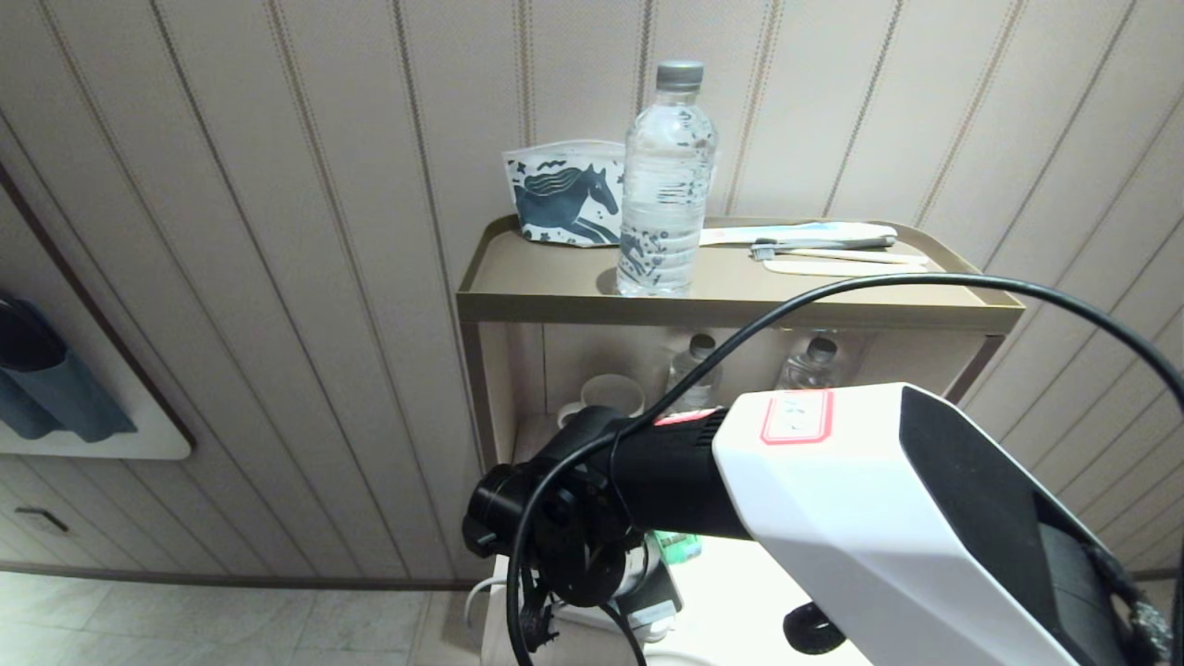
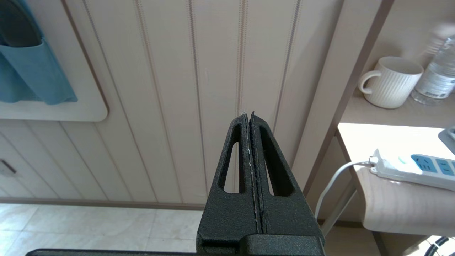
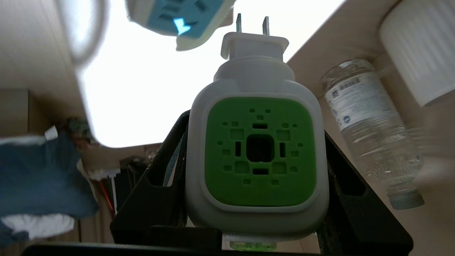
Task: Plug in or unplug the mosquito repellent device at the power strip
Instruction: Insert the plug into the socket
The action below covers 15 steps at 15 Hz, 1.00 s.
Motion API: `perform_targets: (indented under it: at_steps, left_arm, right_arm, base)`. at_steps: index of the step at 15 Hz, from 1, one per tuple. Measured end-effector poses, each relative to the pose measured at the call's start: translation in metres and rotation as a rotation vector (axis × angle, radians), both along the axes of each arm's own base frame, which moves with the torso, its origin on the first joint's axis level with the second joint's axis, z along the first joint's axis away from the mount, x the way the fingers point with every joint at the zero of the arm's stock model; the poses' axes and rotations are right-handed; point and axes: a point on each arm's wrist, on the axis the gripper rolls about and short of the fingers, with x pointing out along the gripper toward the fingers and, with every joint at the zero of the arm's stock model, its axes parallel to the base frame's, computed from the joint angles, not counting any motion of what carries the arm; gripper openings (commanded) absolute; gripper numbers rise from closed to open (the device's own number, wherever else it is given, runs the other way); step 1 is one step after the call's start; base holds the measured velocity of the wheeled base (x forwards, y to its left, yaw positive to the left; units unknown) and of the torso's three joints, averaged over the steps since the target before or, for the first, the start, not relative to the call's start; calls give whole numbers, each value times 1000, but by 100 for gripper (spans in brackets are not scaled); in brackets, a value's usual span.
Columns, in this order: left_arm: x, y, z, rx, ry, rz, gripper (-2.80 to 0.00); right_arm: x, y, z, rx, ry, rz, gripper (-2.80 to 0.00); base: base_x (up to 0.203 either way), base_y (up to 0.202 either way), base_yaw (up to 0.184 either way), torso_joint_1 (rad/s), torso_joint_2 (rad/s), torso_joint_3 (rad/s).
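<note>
My right gripper is shut on the mosquito repellent device, a white unit with a green vented face, gripped by its two sides. Its two metal prongs are bare and point toward the bright lower shelf. They are not in any socket. The end of the power strip, with a light-blue socket panel, lies just beside the prongs. In the left wrist view the power strip lies on the lower shelf with its cord hanging off the edge. My left gripper is shut and empty, parked off to the left by the wall.
A narrow shelf unit stands against the panelled wall. On top are a water bottle, a horse-print pouch and a toothbrush. A white mug and another clear bottle stand on the inner shelf behind the strip.
</note>
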Motion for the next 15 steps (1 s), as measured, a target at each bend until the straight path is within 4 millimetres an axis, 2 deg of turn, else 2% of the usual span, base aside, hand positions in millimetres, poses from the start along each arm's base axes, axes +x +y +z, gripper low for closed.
perform_targets:
  at_steps: [8,12,15]
  left_arm:
    - [0,0,0,0,0,0,-280]
    - [0,0,0,0,0,0,-280]
    - [0,0,0,0,0,0,-280]
  right_arm:
    - [-26,9,-4,-34,19,21,-280]
    - [-38,17,-9,-38,-85,-15,-280]
    - [-40,20,-14,-23,-101,-44,-280]
  base:
    - [0,0,0,0,0,0]
    - [0,0,0,0,0,0]
    - [0,0,0,0,0,0]
